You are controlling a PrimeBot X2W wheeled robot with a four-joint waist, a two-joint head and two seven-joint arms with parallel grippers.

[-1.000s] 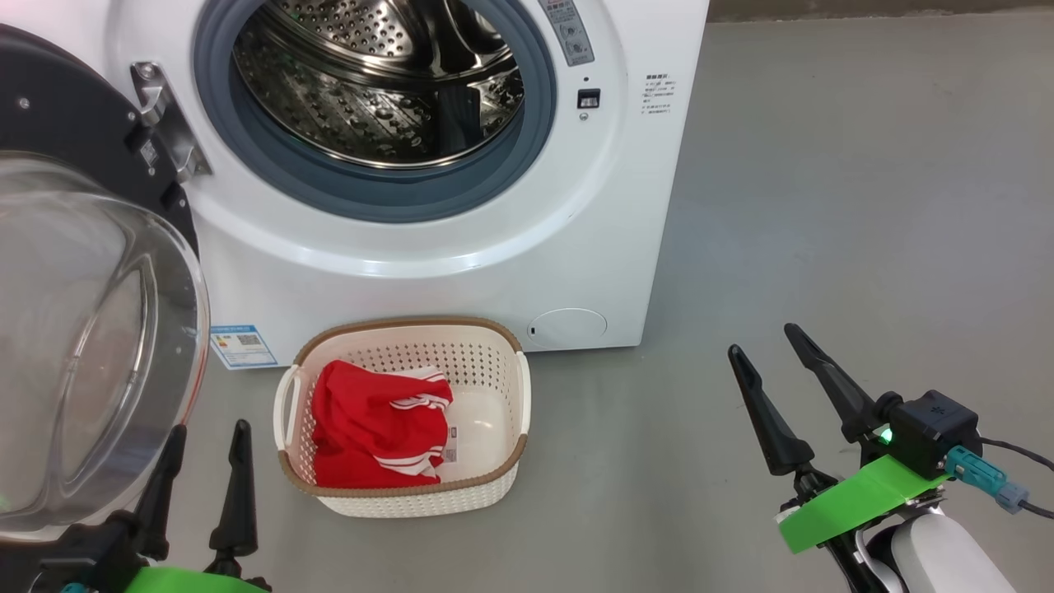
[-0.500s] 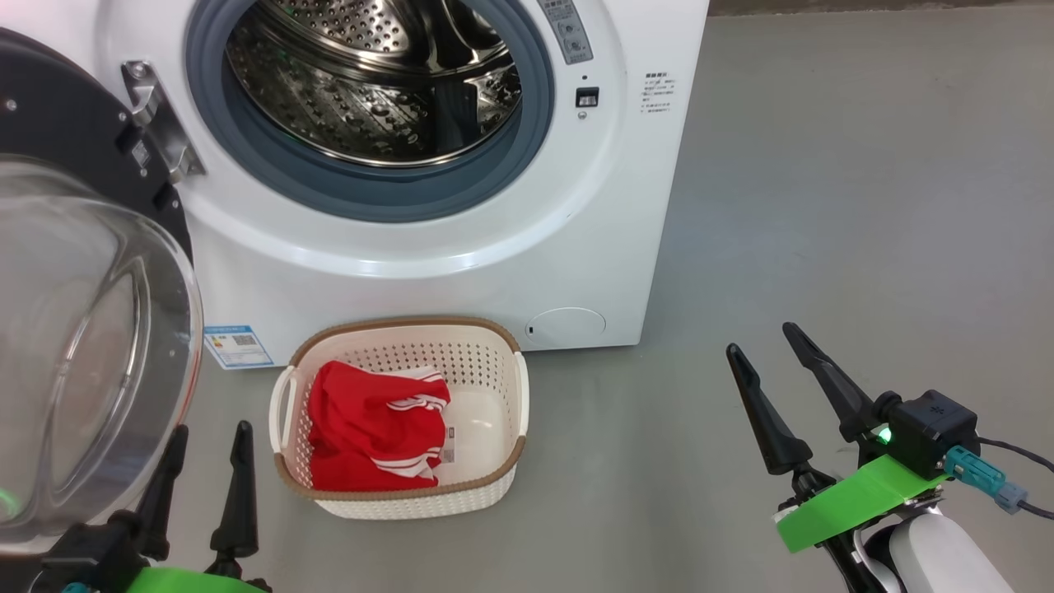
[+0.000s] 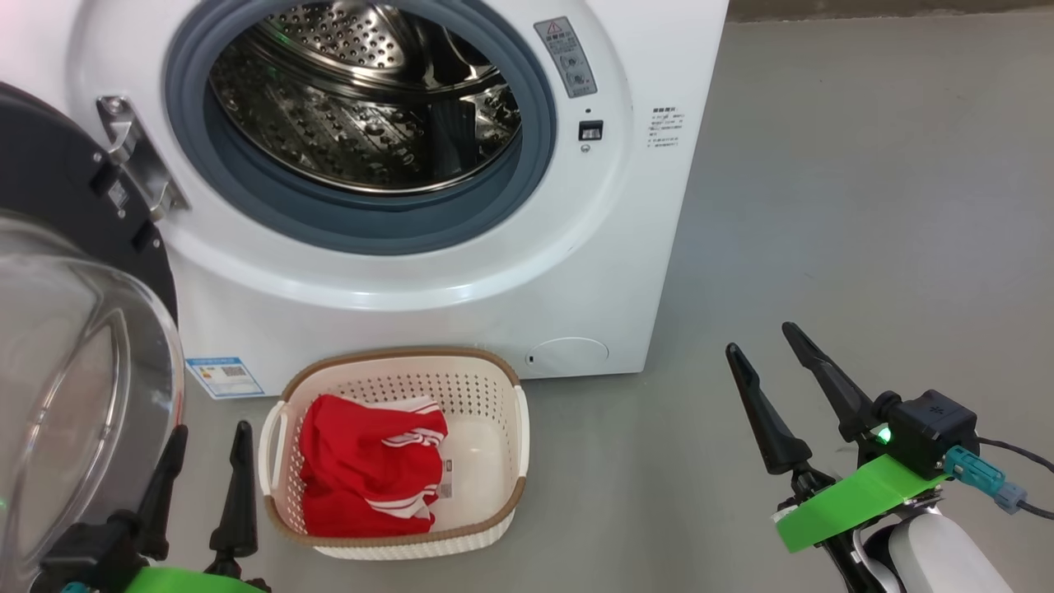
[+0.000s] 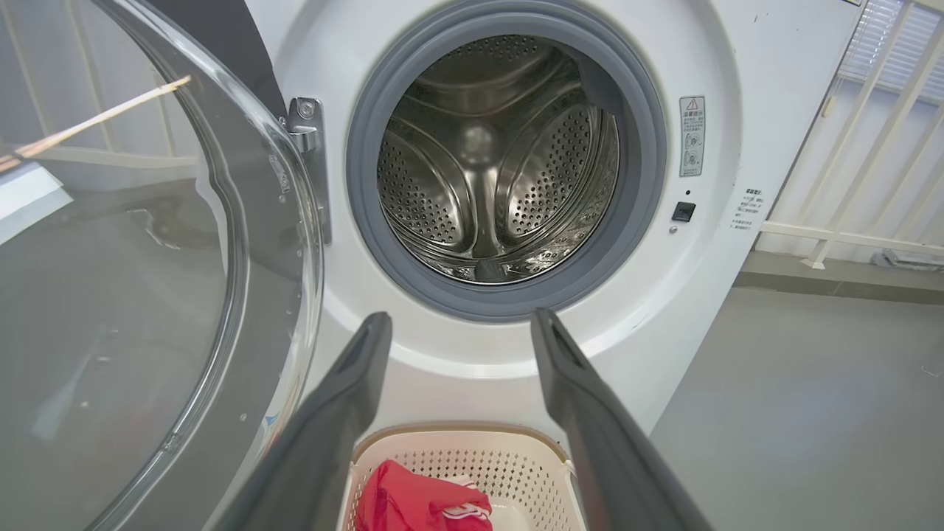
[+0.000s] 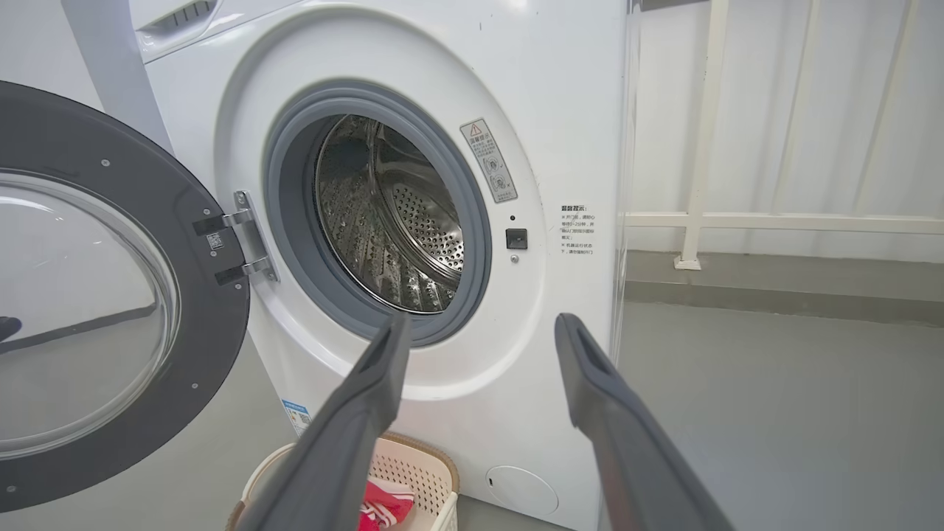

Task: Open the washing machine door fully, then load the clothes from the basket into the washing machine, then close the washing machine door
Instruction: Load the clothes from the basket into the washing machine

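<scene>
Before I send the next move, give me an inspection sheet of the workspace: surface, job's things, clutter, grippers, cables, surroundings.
Surface: grey floor, smooth.
Job's things: washing machine with steel drum empty; washing machine door swung wide open to its left; basket on the floor before it; clothes, red with white stripes, in the basket's left half.
Clutter: nothing seen.
Grippers: left gripper open, empty, beside the basket's left handle; right gripper open, empty, over the floor right of the basket.
Cables: dark cable with teal connector at the right wrist.
Surroundings: white railing beyond the machine's right side.
</scene>
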